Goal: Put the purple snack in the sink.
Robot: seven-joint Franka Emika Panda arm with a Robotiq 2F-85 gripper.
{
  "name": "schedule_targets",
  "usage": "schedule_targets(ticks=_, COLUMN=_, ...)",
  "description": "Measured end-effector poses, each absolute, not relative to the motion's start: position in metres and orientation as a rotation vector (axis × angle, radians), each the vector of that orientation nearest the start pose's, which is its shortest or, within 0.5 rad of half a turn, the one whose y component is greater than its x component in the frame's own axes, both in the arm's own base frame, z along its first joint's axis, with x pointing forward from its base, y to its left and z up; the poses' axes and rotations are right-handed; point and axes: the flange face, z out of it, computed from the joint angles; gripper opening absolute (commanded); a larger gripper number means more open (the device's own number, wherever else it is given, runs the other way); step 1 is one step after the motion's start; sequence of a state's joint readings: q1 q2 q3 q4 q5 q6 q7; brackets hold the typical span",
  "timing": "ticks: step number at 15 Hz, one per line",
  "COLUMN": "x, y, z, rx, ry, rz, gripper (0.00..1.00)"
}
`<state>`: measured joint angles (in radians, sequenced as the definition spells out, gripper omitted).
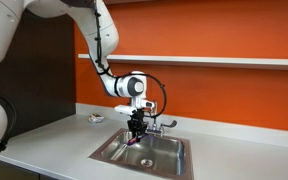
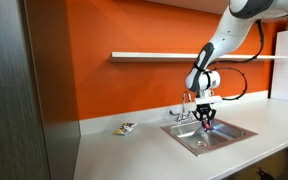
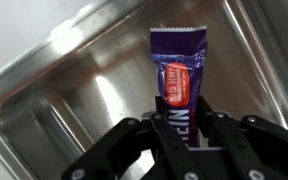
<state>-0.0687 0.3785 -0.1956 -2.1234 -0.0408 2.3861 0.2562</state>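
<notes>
My gripper (image 3: 179,130) is shut on the purple snack (image 3: 179,70), a flat oblong purple packet with a red-orange mark. In the wrist view the packet sticks out from between the fingers over the shiny floor of the sink (image 3: 74,90). In both exterior views the gripper (image 1: 136,128) (image 2: 205,120) hangs straight down just above the stainless steel basin (image 1: 169,155) (image 2: 229,135), near its faucet side. The snack shows as a small purple bit below the fingers (image 1: 134,140).
A chrome two-handled faucet (image 1: 156,124) (image 2: 184,112) stands at the back of the sink. A small packet (image 2: 125,128) (image 1: 96,118) lies on the white counter beside the basin. An orange wall with a white shelf (image 2: 184,56) rises behind.
</notes>
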Motion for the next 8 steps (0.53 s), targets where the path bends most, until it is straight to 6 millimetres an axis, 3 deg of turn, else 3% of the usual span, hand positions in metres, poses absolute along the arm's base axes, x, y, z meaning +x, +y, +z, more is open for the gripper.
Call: schedule_targets(ticks=8, x=0.572, y=-0.151, z=0.161, rx=-3.168, ry=0.754, rz=0.218, gripper=0.09)
